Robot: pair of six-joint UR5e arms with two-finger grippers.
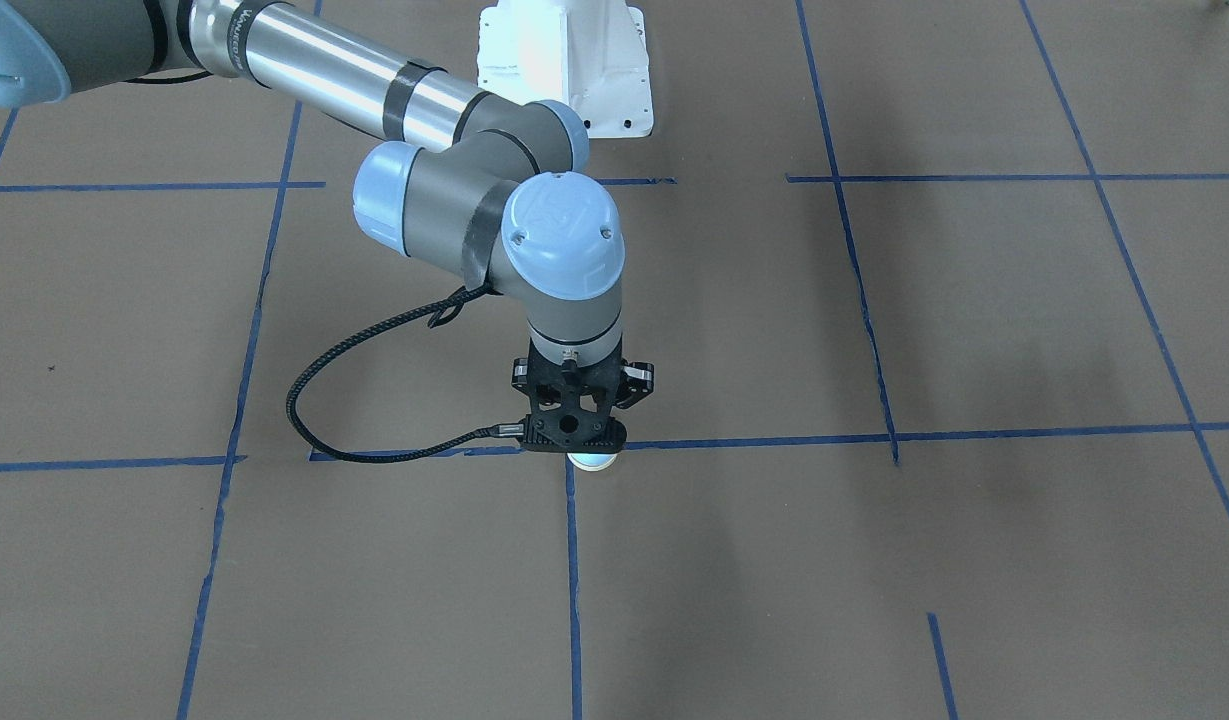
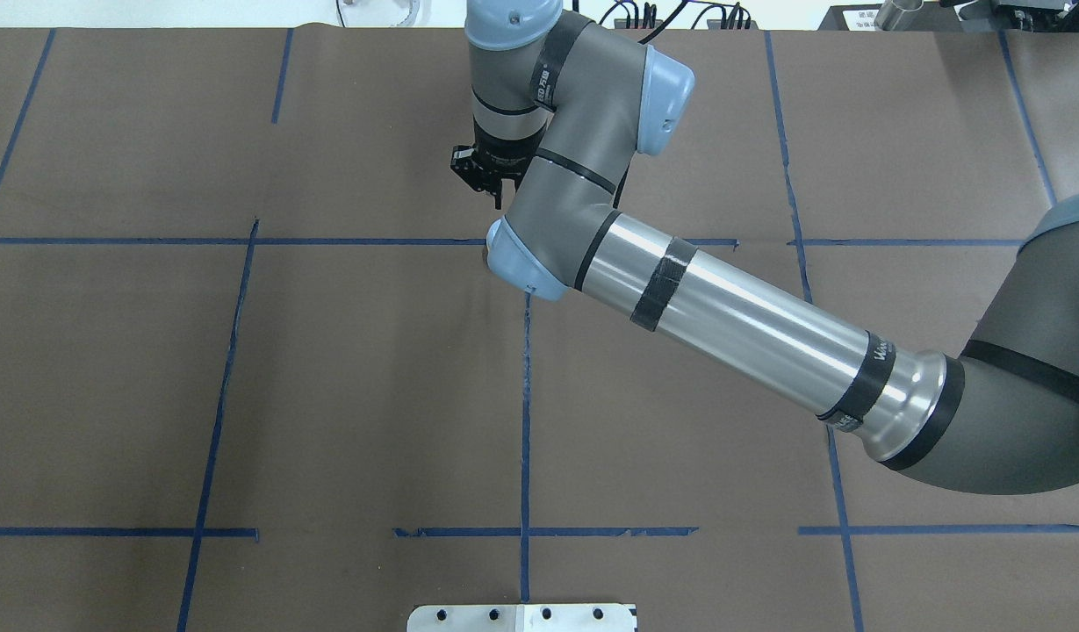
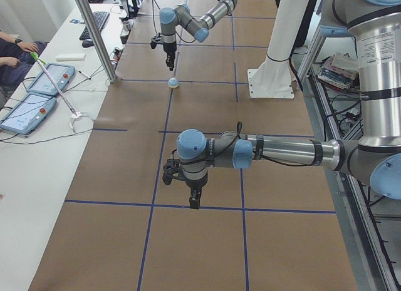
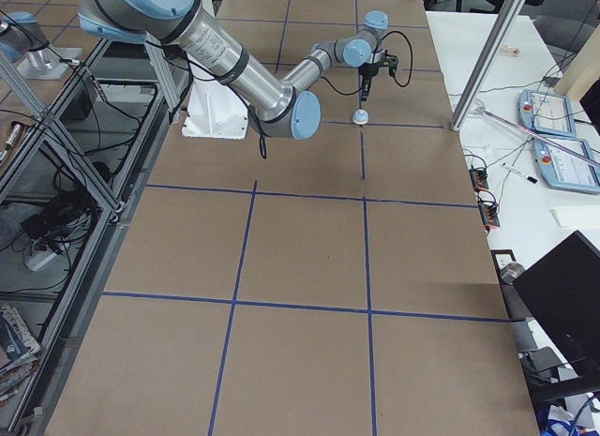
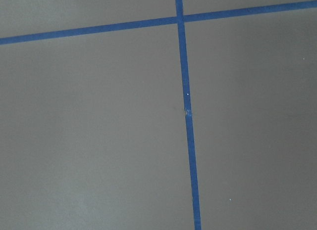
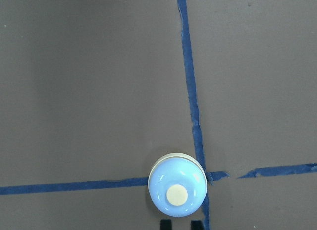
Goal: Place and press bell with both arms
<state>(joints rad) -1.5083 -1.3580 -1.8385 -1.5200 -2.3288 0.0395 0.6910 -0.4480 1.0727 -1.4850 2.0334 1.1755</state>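
Note:
The light-blue bell (image 6: pixel 177 190) with its cream button stands on the brown table at a crossing of blue tape lines. It also shows in the front view (image 1: pixel 591 460), the left view (image 3: pixel 173 83) and the right view (image 4: pixel 359 117). My right gripper (image 1: pixel 574 442) points straight down a little above the bell without touching it. Its fingertips (image 6: pixel 165 224) stand partly apart and are still closing, and it is empty. In the overhead view the arm hides the bell. My left gripper (image 3: pixel 194 200) shows only in the left view, well above the table far from the bell. I cannot tell whether it is open.
The white pedestal (image 1: pixel 564 70) stands behind the right arm. Blue tape lines (image 5: pixel 186 111) divide the brown table. In the left view a side table with tablets (image 3: pixel 37 94) and a metal post (image 3: pixel 94 34) stand beyond the table's edge, where a person sits.

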